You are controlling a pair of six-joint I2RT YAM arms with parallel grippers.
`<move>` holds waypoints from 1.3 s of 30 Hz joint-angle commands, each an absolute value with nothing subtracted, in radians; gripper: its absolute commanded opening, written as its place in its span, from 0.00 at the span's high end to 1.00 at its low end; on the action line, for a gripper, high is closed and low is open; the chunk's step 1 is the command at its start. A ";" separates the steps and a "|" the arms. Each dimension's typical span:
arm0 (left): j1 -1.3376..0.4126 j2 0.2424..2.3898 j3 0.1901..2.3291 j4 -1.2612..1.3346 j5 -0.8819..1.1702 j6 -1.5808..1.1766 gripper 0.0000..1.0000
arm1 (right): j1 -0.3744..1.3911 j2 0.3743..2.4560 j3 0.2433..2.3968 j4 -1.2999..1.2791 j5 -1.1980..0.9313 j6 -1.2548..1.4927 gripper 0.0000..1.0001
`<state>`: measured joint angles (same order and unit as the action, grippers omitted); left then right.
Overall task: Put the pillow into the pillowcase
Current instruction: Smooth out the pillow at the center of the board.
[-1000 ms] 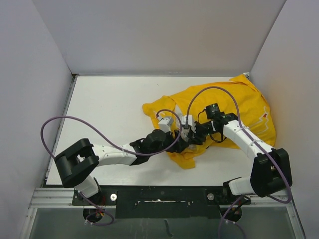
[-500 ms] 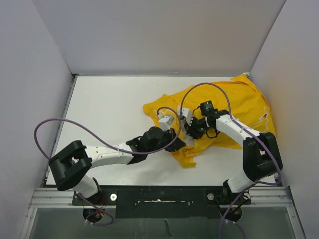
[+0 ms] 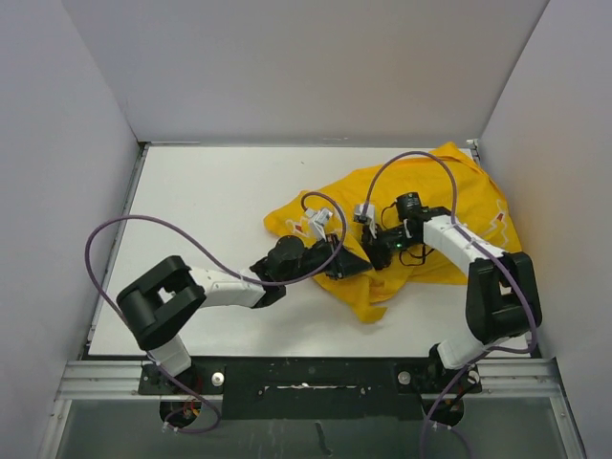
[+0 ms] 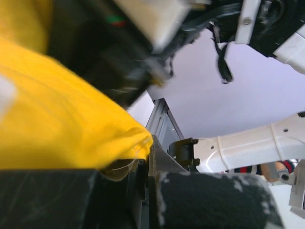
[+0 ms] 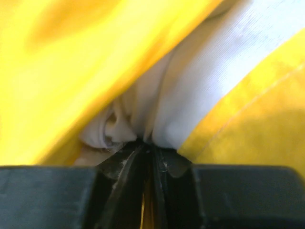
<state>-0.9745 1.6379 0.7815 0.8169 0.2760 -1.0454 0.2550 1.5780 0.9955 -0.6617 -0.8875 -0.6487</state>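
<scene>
The pillowcase (image 3: 449, 206) is heaped on the right half of the bench (image 3: 210, 191), reaching its far right corner. A fold of its edge is pinched in the closed left gripper (image 4: 145, 164). White pillow (image 5: 190, 95) fabric, wrapped by yellow cloth, is clamped in the right gripper (image 5: 148, 150).

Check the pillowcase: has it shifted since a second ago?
Yes. The pillowcase has slid left: its far corner, earlier almost at the right wall, now lies clear of it, and its left edge sits farther left.
</scene>
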 commanded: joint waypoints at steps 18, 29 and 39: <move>-0.854 1.857 0.694 1.163 0.138 -1.133 0.98 | 0.166 1.257 0.951 -0.612 -0.747 -0.616 0.37; -0.851 1.748 0.537 1.107 0.164 -0.986 0.86 | 0.311 1.425 1.009 -0.493 -0.446 -0.514 0.88; -0.828 1.678 0.691 0.879 0.266 -0.768 1.00 | 0.384 1.377 1.245 -1.120 -1.353 -1.085 1.00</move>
